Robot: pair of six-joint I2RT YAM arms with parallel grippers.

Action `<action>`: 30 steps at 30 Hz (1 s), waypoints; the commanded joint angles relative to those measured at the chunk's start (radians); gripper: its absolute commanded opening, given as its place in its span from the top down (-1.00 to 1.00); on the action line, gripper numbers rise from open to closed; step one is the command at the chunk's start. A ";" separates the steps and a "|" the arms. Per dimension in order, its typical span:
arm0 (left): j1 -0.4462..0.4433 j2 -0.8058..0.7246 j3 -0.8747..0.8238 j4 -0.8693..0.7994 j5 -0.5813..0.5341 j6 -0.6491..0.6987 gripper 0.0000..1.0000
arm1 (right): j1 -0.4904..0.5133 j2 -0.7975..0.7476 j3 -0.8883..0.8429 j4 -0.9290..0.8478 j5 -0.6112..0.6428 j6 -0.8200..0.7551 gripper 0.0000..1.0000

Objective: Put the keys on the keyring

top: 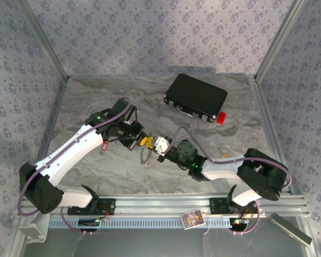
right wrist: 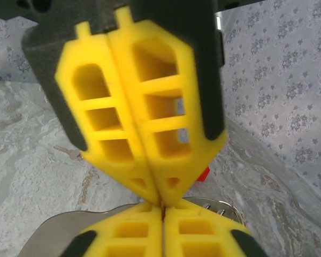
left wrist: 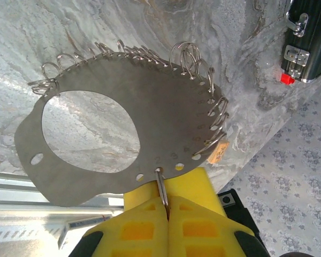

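Observation:
The keyring (left wrist: 161, 184) is a thin split ring threaded through a rim hole of a flat steel plate (left wrist: 166, 107) that has a big oval cut-out and several more rings along its edge. My left gripper (left wrist: 168, 206) is shut on this ring, and the plate (top: 145, 159) hangs from it above the table. My right gripper (right wrist: 163, 210) is shut and meets the left gripper's fingers (right wrist: 144, 107) tip to tip. A thin dark sliver shows in its seam; I cannot tell whether it pinches the ring. A small key (right wrist: 69, 154) lies on the table, red-headed in the top view (top: 104, 145).
A black case (top: 197, 96) lies at the back right, with a red block (top: 221, 118) at its corner. Patterned walls close in three sides. The aluminium rail (top: 166, 206) runs along the near edge, with a small card (top: 192, 219) on it.

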 commanded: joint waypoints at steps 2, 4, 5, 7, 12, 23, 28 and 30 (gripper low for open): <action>0.003 -0.054 -0.045 0.105 0.033 -0.031 0.62 | -0.002 0.006 0.029 0.042 -0.003 -0.001 1.00; 0.003 -0.086 -0.070 0.196 -0.002 0.010 0.06 | -0.003 -0.001 0.029 0.030 0.000 -0.001 1.00; 0.008 -0.102 -0.073 0.225 -0.036 0.045 -0.10 | -0.004 -0.007 0.029 0.017 0.000 0.000 1.00; 0.023 -0.132 -0.072 0.243 -0.112 0.128 -0.26 | -0.007 -0.021 0.030 -0.013 -0.004 0.003 1.00; 0.071 -0.218 -0.103 0.392 -0.262 0.493 -0.40 | -0.022 -0.068 0.030 -0.108 -0.033 0.021 1.00; 0.073 -0.393 -0.381 0.745 -0.126 1.631 -0.30 | -0.111 -0.224 0.098 -0.472 -0.193 0.021 1.00; 0.065 -0.415 -0.427 0.626 -0.059 2.012 -0.16 | -0.172 -0.296 0.156 -0.697 -0.294 -0.031 1.00; 0.050 -0.418 -0.458 0.617 -0.056 2.105 -0.12 | -0.191 -0.322 0.177 -0.776 -0.322 -0.055 1.00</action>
